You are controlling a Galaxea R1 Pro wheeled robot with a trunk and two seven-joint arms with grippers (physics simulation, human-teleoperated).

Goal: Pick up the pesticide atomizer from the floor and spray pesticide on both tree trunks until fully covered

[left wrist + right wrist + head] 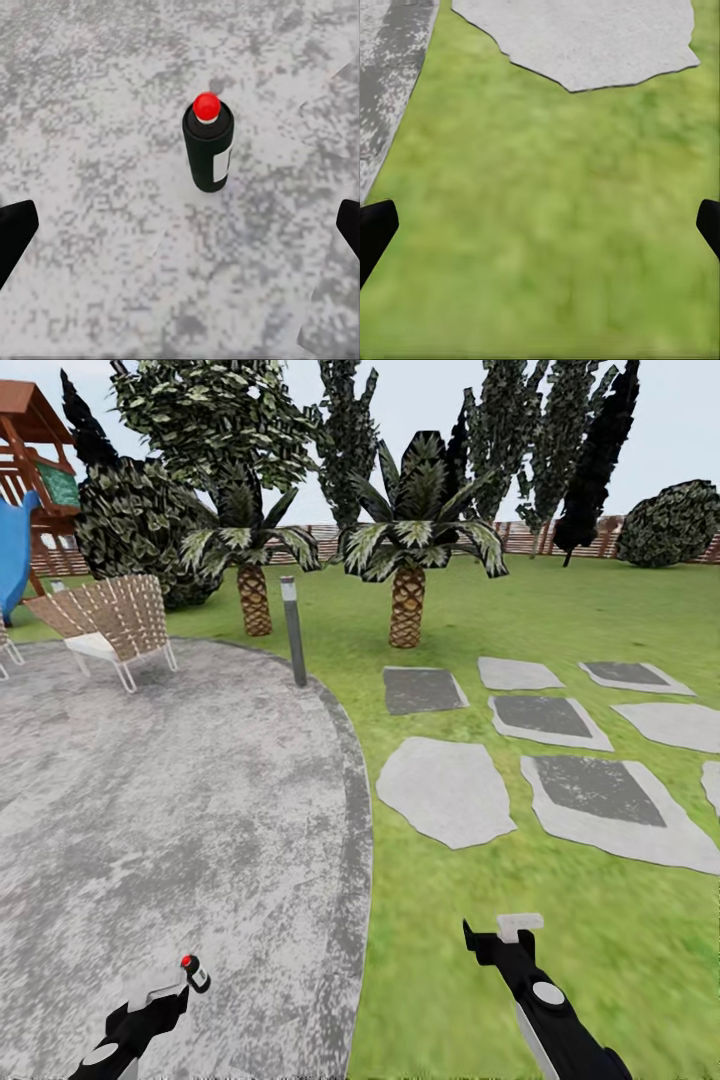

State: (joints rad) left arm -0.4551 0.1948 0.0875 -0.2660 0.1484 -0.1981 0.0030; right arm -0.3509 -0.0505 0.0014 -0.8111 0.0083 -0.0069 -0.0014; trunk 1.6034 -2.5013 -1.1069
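Atomizer (pixel 207 146) upright on the paving (pixel 90 90); centre your left gripper (pixel 180 225), fingers spread, before you clench.

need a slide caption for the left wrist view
Left pincer open over the grey stone paving, with the upright dark spray bottle, red top, standing ahead between its fingertips.

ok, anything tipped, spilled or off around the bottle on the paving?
Nothing stands out. The small black atomizer bottle with the red top stands upright on the mottled grey stone paving, no spill visible. The left gripper is open with the bottle ahead of it, untouched.
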